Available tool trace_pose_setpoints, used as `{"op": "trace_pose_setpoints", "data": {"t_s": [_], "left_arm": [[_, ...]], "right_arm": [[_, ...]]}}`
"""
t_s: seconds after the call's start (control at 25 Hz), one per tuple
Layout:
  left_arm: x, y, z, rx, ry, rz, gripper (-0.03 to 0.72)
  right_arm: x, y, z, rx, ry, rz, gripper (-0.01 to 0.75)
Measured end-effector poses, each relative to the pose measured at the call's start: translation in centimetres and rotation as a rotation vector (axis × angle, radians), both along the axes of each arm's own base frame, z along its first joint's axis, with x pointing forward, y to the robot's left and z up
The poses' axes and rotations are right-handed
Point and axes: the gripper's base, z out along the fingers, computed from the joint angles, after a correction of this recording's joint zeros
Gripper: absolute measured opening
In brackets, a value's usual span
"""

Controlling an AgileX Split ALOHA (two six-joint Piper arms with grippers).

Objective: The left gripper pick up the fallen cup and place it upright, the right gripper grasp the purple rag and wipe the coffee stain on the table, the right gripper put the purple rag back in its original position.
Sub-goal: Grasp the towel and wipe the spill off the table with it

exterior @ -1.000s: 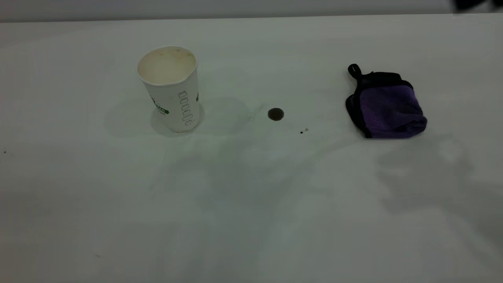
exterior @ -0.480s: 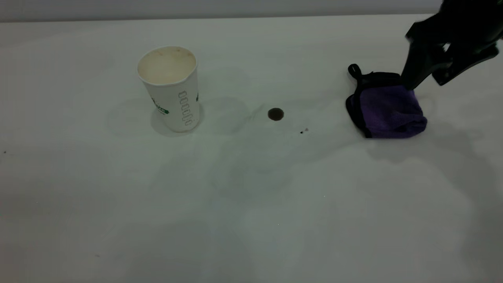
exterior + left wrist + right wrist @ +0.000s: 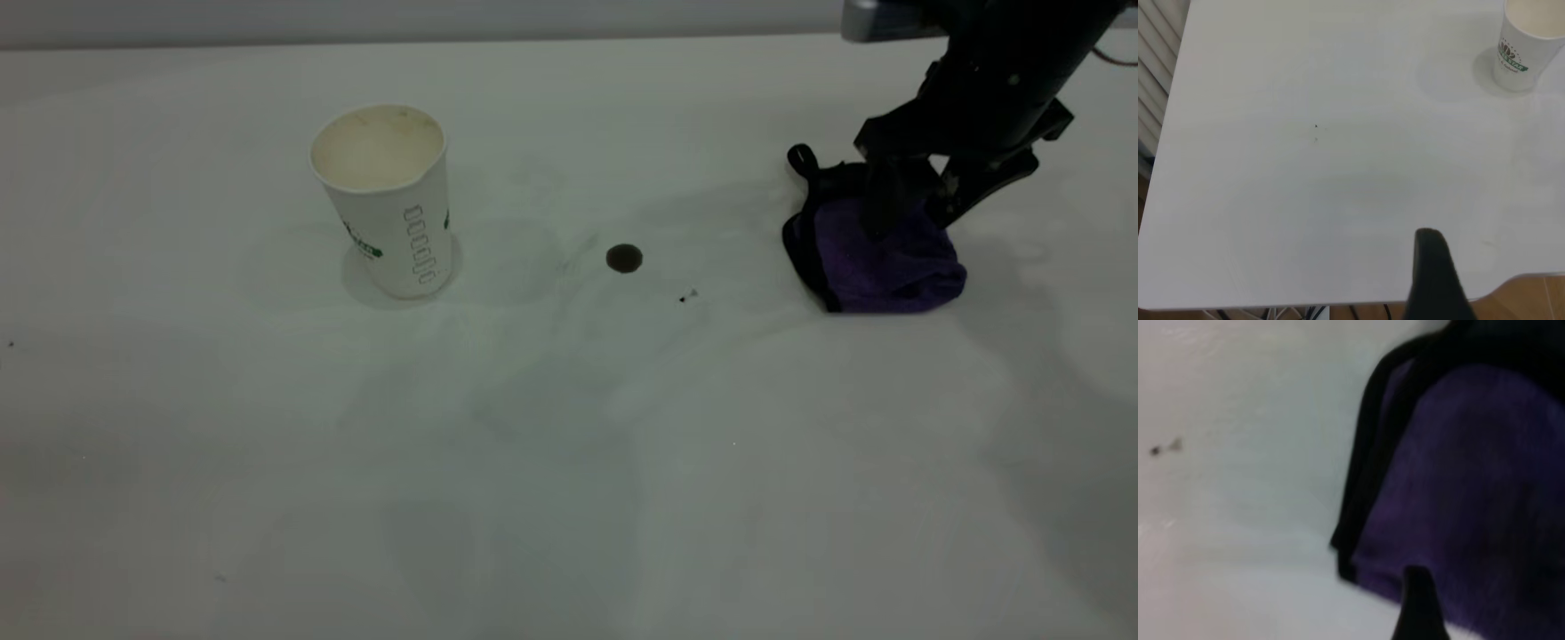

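Observation:
The cup (image 3: 387, 204) stands upright at the table's left, mouth up; it also shows in the left wrist view (image 3: 1528, 47). The coffee stain (image 3: 624, 258) is a dark round spot between the cup and the purple rag (image 3: 880, 267). My right gripper (image 3: 920, 213) is down on the rag's far part, open, with both fingers over the cloth. In the right wrist view the rag (image 3: 1471, 487) fills the right part of the frame, with one fingertip (image 3: 1417, 600) at its edge. My left gripper is out of the exterior view; one finger (image 3: 1431, 267) shows over the table's near edge, far from the cup.
A tiny black speck (image 3: 682, 299) lies just right of the stain, also in the right wrist view (image 3: 1155, 451). The white table (image 3: 569, 489) spreads wide in front. Its edge and a wooden floor (image 3: 1538, 300) show in the left wrist view.
My right gripper has come in from the upper right and dropped onto the rag. The cup, the stain and the rag have not moved.

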Motion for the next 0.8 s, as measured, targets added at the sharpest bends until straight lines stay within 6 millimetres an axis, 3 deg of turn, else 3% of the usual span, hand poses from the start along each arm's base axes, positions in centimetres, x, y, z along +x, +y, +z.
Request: {"op": "trace_pose_setpoints", "data": {"t_s": [0.28, 0.4, 0.48, 0.64, 0.72, 0.8], "left_arm": [[0.0, 0.0, 0.0, 0.000, 0.000, 0.000, 0.525], [0.0, 0.0, 0.0, 0.000, 0.000, 0.000, 0.525], [0.0, 0.0, 0.0, 0.000, 0.000, 0.000, 0.525], [0.0, 0.0, 0.0, 0.000, 0.000, 0.000, 0.525], [0.0, 0.0, 0.0, 0.000, 0.000, 0.000, 0.525], [0.0, 0.0, 0.0, 0.000, 0.000, 0.000, 0.525]], "right_arm": [[1.3, -0.1, -3.1, -0.035, -0.008, 0.028, 0.592], [1.6, -0.1, -3.8, -0.041, -0.003, 0.035, 0.558], [1.6, -0.1, -3.9, -0.047, -0.004, 0.043, 0.468], [1.7, 0.9, -4.0, -0.057, -0.033, 0.085, 0.123], [1.7, 2.4, -3.9, -0.053, -0.066, 0.114, 0.068], [1.6, 4.1, -3.9, -0.050, -0.104, 0.154, 0.062]]}}
